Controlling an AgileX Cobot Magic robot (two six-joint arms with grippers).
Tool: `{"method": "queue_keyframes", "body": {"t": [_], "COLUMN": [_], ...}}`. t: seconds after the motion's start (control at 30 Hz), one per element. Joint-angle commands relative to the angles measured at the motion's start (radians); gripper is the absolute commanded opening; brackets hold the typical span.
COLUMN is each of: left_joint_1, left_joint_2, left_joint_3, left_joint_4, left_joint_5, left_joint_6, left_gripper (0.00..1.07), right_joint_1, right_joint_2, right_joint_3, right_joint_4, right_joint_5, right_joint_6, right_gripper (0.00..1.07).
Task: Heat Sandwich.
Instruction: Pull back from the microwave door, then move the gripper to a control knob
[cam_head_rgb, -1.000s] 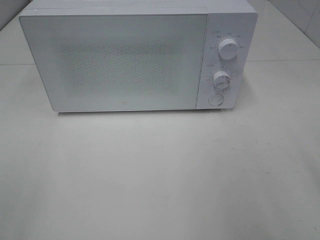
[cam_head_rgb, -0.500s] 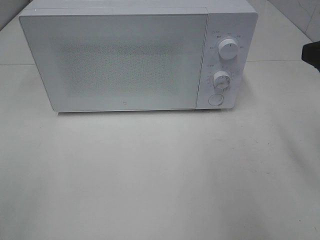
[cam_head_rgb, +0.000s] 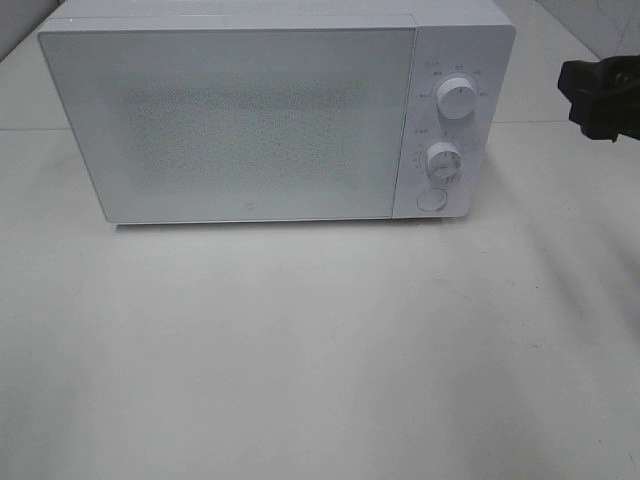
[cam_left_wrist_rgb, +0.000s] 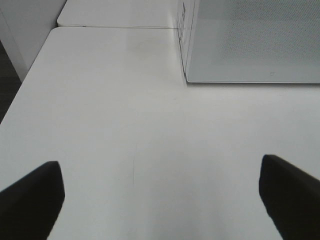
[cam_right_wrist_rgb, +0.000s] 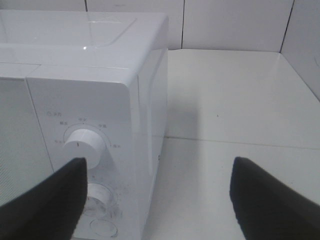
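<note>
Microwave (cam_head_rgb: 230, 125): door closed, on tabletop (cam_head_rgb: 320, 350).
Left claw (cam_left_wrist_rgb: 160, 200): wide, empty.
Right claw (cam_right_wrist_rgb: 157, 192): wide, empty, near upper knob (cam_right_wrist_rgb: 82, 143).

White table (cam_head_rgb: 320, 350), tiled wall (cam_right_wrist_rgb: 230, 22)
The pale table meets glossy white wall tiles with dark grout lines; a strip of dark floor (cam_left_wrist_rgb: 7, 75) shows beside its edge. Soft, even light.

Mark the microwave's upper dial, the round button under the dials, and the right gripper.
Upper white round dial (cam_head_rgb: 457, 101): exterior high view, knob face.
Round white button (cam_head_rgb: 431, 199): exterior high view, its centre.
Black right gripper (cam_right_wrist_rgb: 158, 164): right wrist view, midway between fingertips.
</note>
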Motion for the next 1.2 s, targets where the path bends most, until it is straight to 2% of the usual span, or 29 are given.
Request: {"method": "queue_keyframes", "body": {"t": [0.03,0.23,0.27,0.37,0.7,1.2], "left_joint_1": [0.004,0.004,0.004,0.004,0.004,0.004], "left_joint_2": [-0.027,-0.027,-0.027,-0.027,-0.027,-0.027], "left_joint_3": [0.002,0.002,0.002,0.002,0.002,0.002], "left_joint_4": [-0.009,-0.009,-0.009,-0.009,-0.009,-0.009], "left_joint_5": [-0.007,-0.007,-0.007,-0.007,-0.007,-0.007], "left_joint_6": [-0.002,-0.002,-0.002,-0.002,-0.002,-0.002], "left_gripper": [1.00,1.00,1.00,1.00,1.00,1.00], "right_joint_1": [-0.005,0.081,0.136,0.221,0.355,0.502], "right_joint_2": [0.031,0.092,0.121,0.194,0.346,0.544], "right_joint_3": [0.041,0.088,0.102,0.115,0.115,0.115], "right_joint_4": [0.087,0.225,0.285,0.393,0.544,0.637], "right_joint_5": [-0.142,-0.270,-0.314,-0.408,-0.599,-0.803], "right_joint_6": [-0.064,-0.171,-0.221,-0.284,-0.290,-0.242], "right_gripper": [0.76,0.76,0.76,0.76,0.76,0.76]}}
